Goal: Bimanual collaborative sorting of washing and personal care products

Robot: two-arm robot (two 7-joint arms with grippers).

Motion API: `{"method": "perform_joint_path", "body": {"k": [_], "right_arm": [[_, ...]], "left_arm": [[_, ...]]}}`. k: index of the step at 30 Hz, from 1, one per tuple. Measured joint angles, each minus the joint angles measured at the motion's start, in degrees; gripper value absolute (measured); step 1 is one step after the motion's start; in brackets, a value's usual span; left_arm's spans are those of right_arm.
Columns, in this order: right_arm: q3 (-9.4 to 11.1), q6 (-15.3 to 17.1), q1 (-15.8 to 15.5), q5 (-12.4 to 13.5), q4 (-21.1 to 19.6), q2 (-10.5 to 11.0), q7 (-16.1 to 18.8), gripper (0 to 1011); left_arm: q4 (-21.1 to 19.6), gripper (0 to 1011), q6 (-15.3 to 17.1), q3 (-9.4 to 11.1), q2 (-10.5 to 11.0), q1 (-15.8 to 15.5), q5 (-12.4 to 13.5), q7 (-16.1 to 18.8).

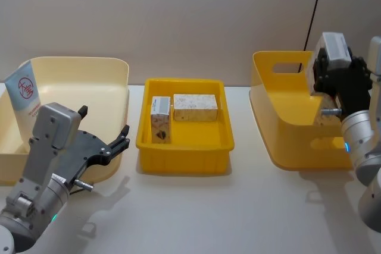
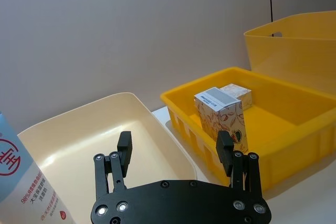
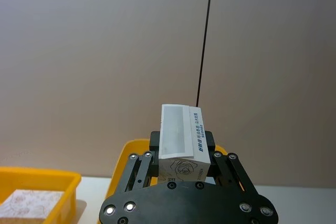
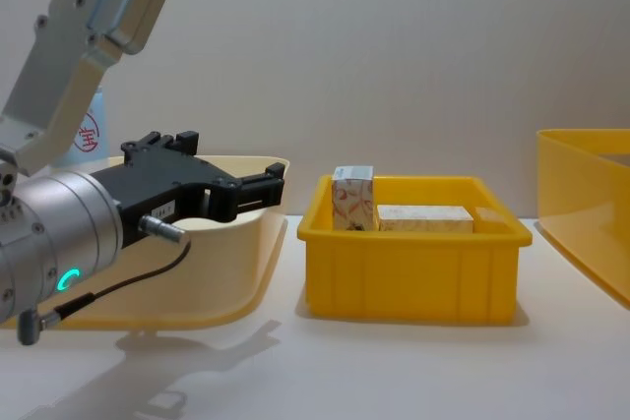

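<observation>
The left gripper (image 1: 116,139) is matt black, its plate (image 2: 178,203) studded with bright metal screws, on a brushed silver metal wrist (image 4: 59,233). Under its fingers the cream bin (image 1: 113,81) is smooth plastic with a soft sheen. Behind the gripper a pale-blue tube (image 1: 24,96) looks glossy. Ahead of it the yellow tray (image 1: 184,147) is shiny moulded plastic, holding two matt printed paper cartons (image 1: 195,106). The right gripper (image 3: 181,169) clamps a smooth card carton (image 3: 181,140) over a glossy yellow bin (image 1: 280,117).
</observation>
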Motion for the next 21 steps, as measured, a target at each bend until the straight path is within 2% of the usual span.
{"method": "perform_joint_path", "body": {"k": [11, 19, 21], "right_arm": [[0.2, 6.17, 0.26, 0.98, 1.62, -1.22, 0.94, 448], [0.08, 8.93, 0.99, 1.31, 3.54, -2.21, 1.29, 448], [0.07, 9.32, 1.1, 1.33, 3.79, -2.35, 1.32, 483]], "left_arm": [[0.0, 1002, 0.0, 0.0, 0.0, 0.0, 0.0, 0.0], [0.0, 1002, 0.0, 0.0, 0.0, 0.0, 0.0, 0.0], [0.0, 1002, 0.0, 0.0, 0.0, 0.0, 0.0, 0.0]]}}
